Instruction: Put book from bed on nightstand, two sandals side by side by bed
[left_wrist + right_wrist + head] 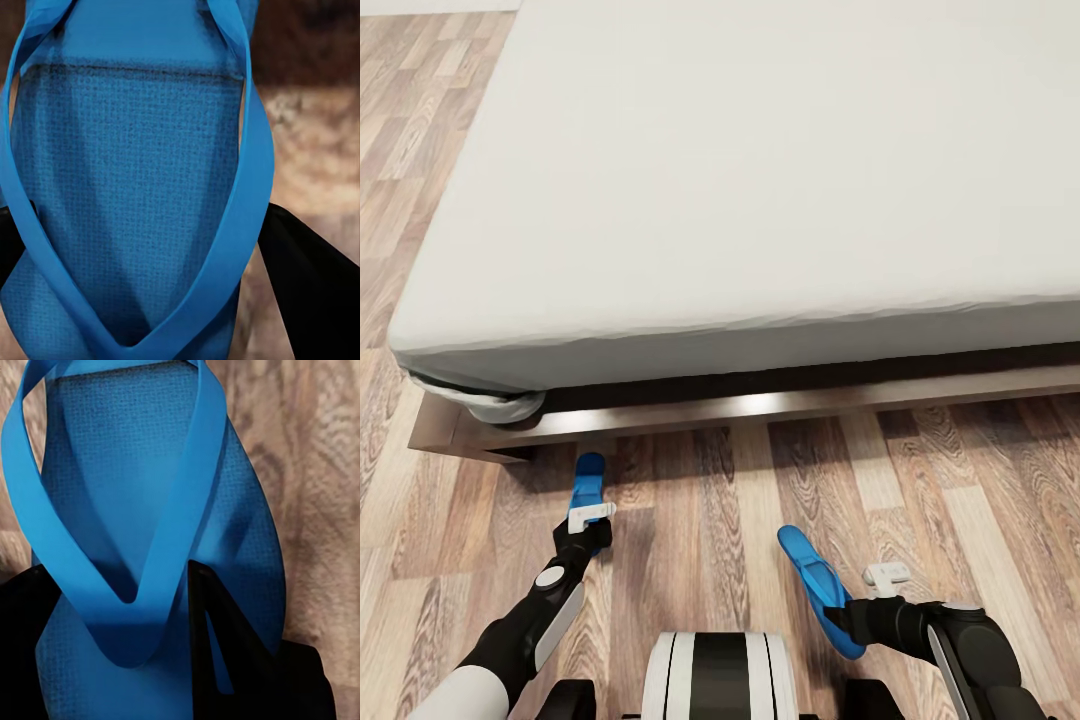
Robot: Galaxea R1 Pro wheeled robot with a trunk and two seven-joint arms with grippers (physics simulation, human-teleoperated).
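The bed (760,170) is occupying the upper part of the head view, its off-white mattress lying bare across the visible area above the low dark frame. No book or nightstand is appearing in these views. The wooden floor (690,510) is running in front of the frame, and the robot is facing the bed's long edge near one corner.

The step in hand is judged to be the sandal placement. The left gripper (588,522) is holding the left sandal (588,482) close to the floor, just beside the bed frame, with the sandal's free end pointing toward the bed. In the left wrist view the left sandal (135,195) is sitting between the dark fingers (307,285), so the gripper is closing on it. The right gripper (847,618) is gripping the right sandal (815,585) near one end; this sandal is angled and well apart from the first, farther from the bed. In the right wrist view a dark finger (225,660) is pressing on the right sandal (150,472) at its sole.

The next move is judged to call for bringing the right sandal across toward the left one, turning it until both are lying parallel, lowering each sole flat onto the floor, and then opening both grippers. Whether either sandal is touching the floor cannot be told.
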